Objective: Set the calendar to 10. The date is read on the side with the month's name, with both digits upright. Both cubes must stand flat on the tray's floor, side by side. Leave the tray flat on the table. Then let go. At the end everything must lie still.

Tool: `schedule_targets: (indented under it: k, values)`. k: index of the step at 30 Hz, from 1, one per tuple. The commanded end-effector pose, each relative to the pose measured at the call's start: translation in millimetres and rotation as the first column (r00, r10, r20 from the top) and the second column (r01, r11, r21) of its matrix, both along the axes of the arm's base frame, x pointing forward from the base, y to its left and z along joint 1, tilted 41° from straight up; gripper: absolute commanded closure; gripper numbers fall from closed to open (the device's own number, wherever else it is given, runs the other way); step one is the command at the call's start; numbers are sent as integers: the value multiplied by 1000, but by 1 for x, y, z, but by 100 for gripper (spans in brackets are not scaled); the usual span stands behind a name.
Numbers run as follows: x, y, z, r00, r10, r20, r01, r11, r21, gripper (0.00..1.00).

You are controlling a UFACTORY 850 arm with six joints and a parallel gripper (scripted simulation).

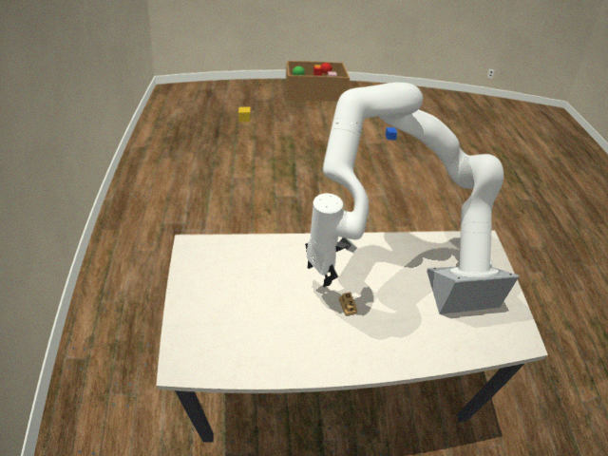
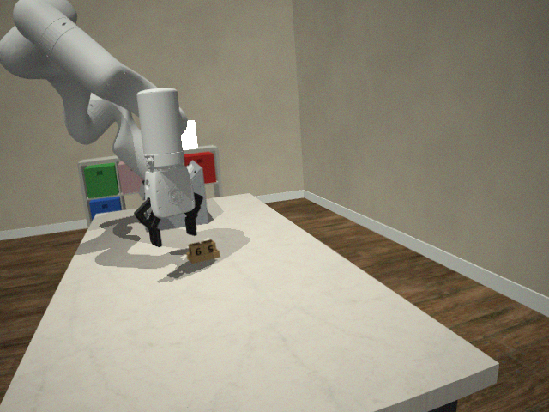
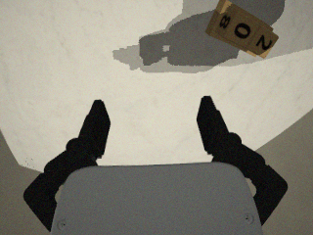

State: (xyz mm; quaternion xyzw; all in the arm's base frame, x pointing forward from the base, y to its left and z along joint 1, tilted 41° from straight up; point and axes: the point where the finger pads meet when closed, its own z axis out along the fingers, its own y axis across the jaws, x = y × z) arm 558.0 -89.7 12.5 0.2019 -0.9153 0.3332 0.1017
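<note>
The small wooden calendar tray lies on the table. In the exterior view, one cube shows what looks like a 6 and the other cube what looks like a 5, side by side in the tray. The wrist view shows an 8, a 0 and a 2 on the wooden pieces at upper right, turned askew; which faces carry them is unclear. No month name is legible. My gripper is open and empty, above the table and beside the tray, not over it.
The white table carries the arm's grey base at its right in the top view. A toy box, a yellow cube and a blue cube are on the floor beyond. A shelf with coloured bins stands behind the arm in the exterior view.
</note>
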Motion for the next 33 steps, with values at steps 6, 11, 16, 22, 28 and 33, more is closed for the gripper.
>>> schedule_targets:
  k: [6,11,16,22,28,33]
  values:
    - [-6,8,-3,990,-105,93,105,994,-1,0]
    - [-14,18,-7,948,-239,211,242,970,12,0]
    - [-23,27,-12,875,-362,321,369,928,40,0]
    - [-33,37,-16,758,-487,434,501,861,90,0]
    - [-44,47,-21,597,-596,537,620,768,162,0]
    - [-55,56,-25,433,-666,608,701,673,238,0]
